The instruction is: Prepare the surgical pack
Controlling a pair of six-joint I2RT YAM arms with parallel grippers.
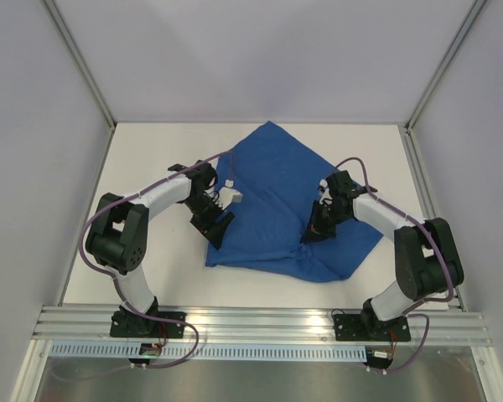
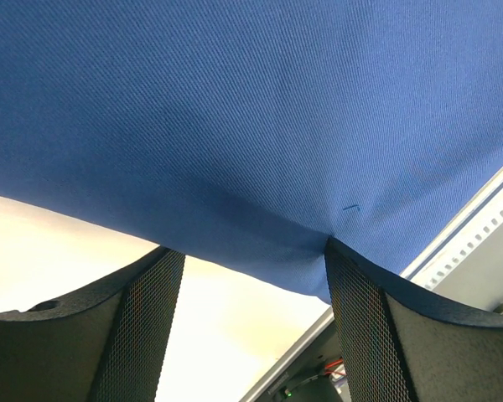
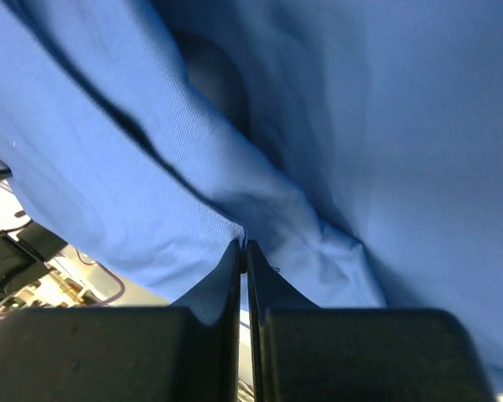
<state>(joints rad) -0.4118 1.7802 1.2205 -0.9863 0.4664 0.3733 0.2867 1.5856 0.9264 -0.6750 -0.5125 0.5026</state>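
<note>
Overhead, you get the layout. The blue drape (image 1: 285, 197) lies rumpled mid-table (image 1: 142, 159) with both arms bent in over it. The left gripper (image 1: 213, 226) is at its near-left edge and the right gripper (image 1: 315, 231) on its near-right part. You can't read the jaw gaps from up there.

Your wrist views settle it.
- **Left wrist:** jaws wide apart. The drape's edge runs across the gap, one finger (image 2: 360, 318) tip touches it, and nothing is clamped.
- **Right wrist:** jaws closed together, with a puckered fold of drape nipped at the tips.
</note>
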